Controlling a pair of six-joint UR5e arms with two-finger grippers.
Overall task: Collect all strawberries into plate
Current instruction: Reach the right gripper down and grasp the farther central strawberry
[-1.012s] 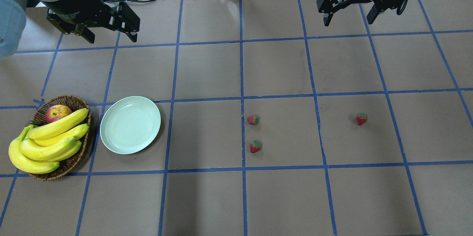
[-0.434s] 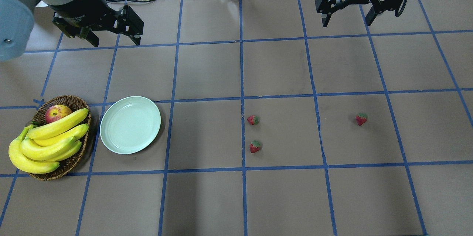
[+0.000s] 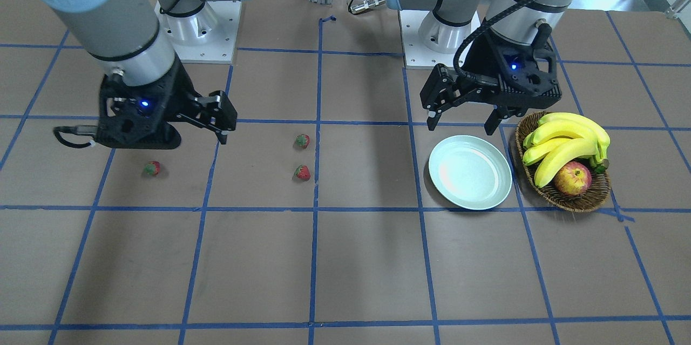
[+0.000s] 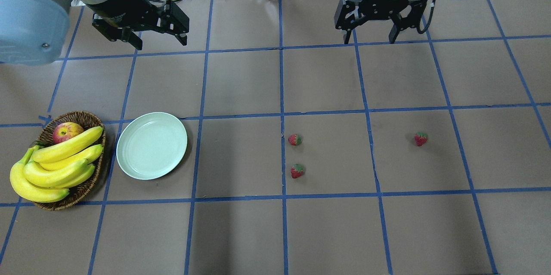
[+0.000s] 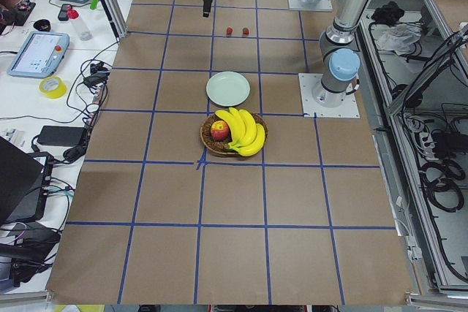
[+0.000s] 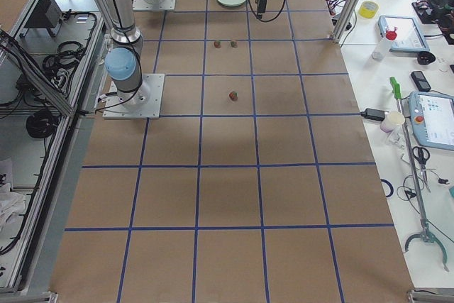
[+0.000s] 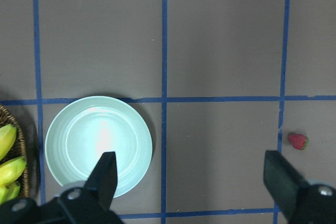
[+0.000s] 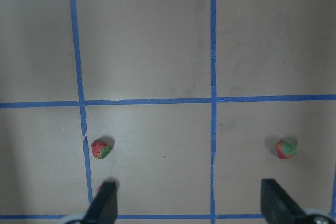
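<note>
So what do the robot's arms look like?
Both arms are shiny grey tubes with pale blue caps at the joints. The left end effector and right end effector are black, two-fingered, each with a small blue light. Black cables loop beside them.

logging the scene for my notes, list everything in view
strawberries: 3, red with green caps, on the table; two close together mid-table, one alone toward the robot's right
plate: 1, pale mint, empty, beside the basket
basket: 1, brown wicker, robot's left side
bananas: 1 bunch, yellow, in the basket
apple: 1, red-yellow, in the basket
table: 1, brown, blue tape grid
left gripper: black, open, raised
right gripper: black, open, raised
</note>
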